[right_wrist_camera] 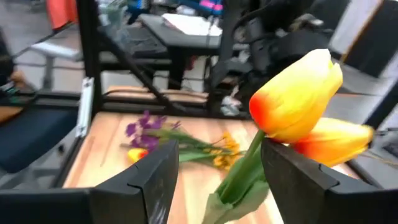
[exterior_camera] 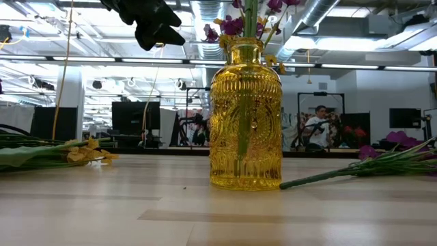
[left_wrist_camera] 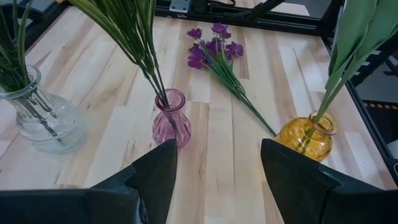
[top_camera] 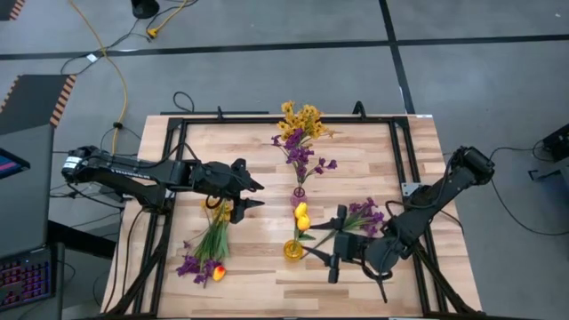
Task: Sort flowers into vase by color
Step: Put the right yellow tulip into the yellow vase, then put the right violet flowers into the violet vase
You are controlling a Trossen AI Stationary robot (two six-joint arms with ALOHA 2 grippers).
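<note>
Yellow vase [exterior_camera: 246, 116] holds tulips [right_wrist_camera: 305, 106]; right fingers [right_wrist_camera: 221, 180] spread beside them.

Yellow vase's [exterior_camera: 245, 113] blooms cut off above.

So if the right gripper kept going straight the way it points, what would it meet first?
Most likely the yellow-orange tulips in the amber vase: the stems sit right ahead of the open right gripper, between its fingers. How far off is hard to judge.
</note>
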